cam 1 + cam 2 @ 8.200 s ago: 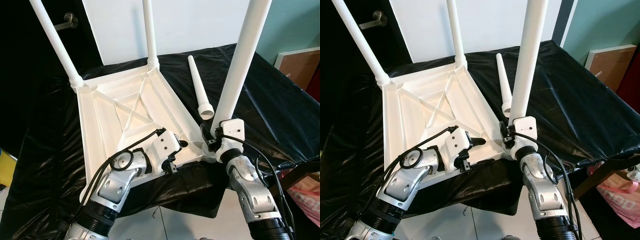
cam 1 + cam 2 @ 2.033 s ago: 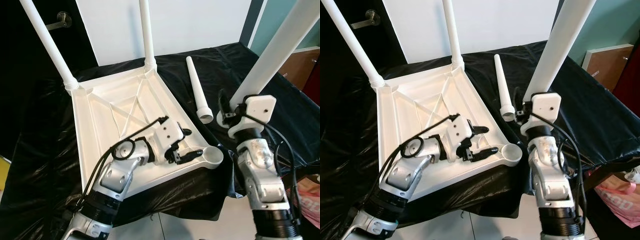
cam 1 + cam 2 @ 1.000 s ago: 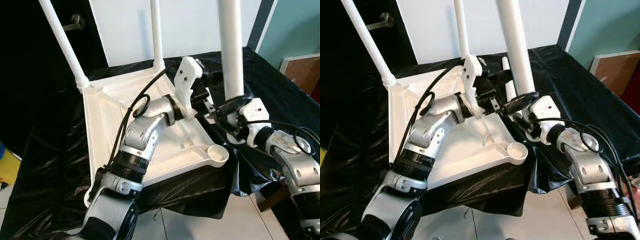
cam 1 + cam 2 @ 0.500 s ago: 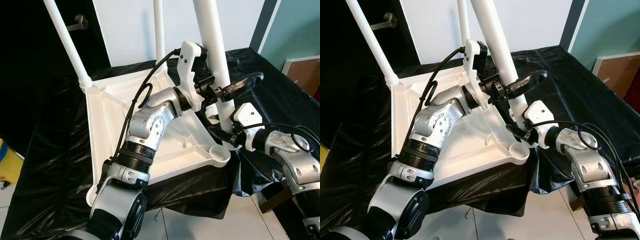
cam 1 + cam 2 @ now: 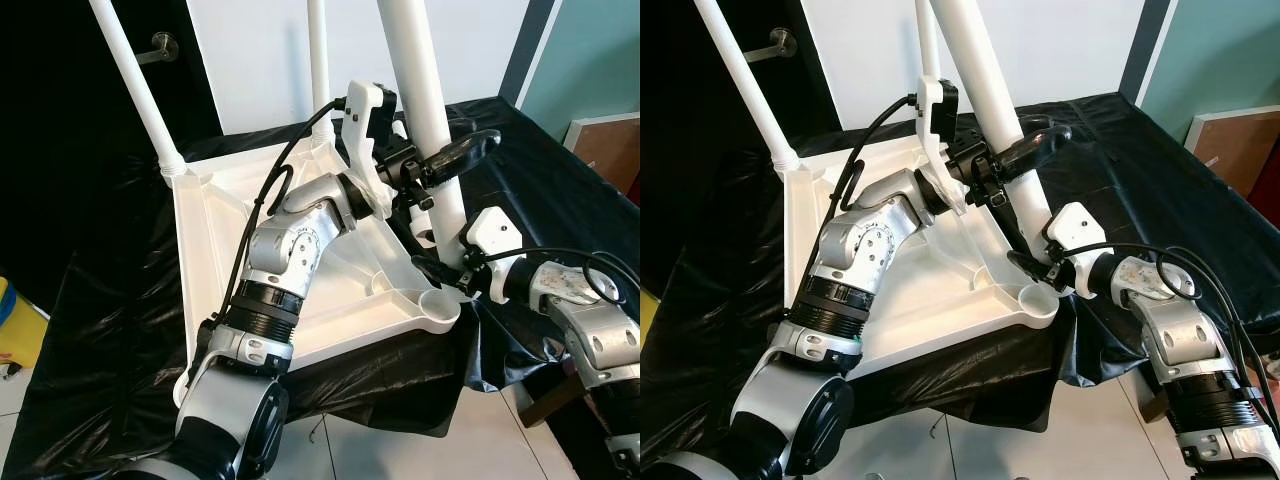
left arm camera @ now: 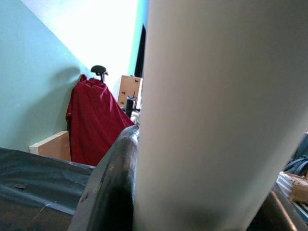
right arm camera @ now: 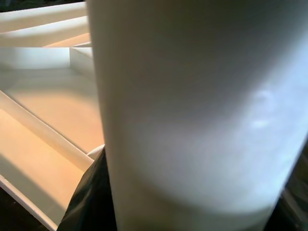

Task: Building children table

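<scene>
Since half a second ago, the left gripper point(image 5: 432, 168) has slid slightly up the loose white table leg point(image 5: 418, 90), its black fingers point(image 5: 462, 153) wrapped round the smooth tube. Lower down, the right gripper point(image 5: 445, 268) clamps the same leg near its foot, just above the empty round corner socket point(image 5: 441, 304). That socket belongs to the upturned white plastic tabletop point(image 5: 215, 260), ribbed underneath, with two legs already standing in its far corners. Glossy black sheeting point(image 5: 100, 330) covers the work surface; behind are a white wall and a dark door.
</scene>
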Motion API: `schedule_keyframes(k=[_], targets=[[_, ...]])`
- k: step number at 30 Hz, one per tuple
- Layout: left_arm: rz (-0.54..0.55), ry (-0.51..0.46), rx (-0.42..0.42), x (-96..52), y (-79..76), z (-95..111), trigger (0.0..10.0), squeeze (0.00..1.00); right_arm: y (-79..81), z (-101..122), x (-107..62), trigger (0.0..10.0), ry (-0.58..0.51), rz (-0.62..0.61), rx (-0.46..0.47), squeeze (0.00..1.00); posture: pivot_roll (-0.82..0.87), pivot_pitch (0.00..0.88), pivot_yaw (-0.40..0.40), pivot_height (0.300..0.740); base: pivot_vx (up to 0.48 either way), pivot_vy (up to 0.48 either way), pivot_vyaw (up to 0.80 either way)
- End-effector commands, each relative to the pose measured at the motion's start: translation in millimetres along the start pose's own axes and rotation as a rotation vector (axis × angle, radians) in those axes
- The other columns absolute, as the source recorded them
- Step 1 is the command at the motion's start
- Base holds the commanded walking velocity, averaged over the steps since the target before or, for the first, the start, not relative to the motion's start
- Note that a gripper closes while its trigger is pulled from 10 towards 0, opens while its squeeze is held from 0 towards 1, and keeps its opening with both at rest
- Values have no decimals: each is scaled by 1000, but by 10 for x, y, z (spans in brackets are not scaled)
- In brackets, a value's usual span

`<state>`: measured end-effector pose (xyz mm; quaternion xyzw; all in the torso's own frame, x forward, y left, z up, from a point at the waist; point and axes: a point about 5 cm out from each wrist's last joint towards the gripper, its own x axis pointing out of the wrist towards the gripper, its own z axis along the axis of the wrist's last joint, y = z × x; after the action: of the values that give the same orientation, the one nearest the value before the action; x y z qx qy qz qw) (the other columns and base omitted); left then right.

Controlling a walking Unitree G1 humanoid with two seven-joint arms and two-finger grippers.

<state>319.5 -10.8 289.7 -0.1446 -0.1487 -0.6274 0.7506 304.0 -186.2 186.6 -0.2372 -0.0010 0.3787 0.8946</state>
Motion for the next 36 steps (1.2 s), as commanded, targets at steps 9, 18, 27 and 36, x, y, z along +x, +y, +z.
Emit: schedule_keyframes(k=[9,18,27,36], targets=[[141,3,65,191,8,242,10000,0,-61,179,85,10000,-114,-159,48,1000,-240,0,51,740,0,0,0],[279,-24,73,286,46,321,10000,0,3,232,223,10000,-138,-273,58,0,-234,2,47,740,0,0,0],[376,-34,138,395,37,399,10000,0,101,286,443,10000,-141,-430,88,0,-229,13,53,740,0,0,0],[398,-9,197,506,-38,395,10000,0,98,420,654,10000,-139,-673,112,0,-238,25,58,740,0,0,0]])
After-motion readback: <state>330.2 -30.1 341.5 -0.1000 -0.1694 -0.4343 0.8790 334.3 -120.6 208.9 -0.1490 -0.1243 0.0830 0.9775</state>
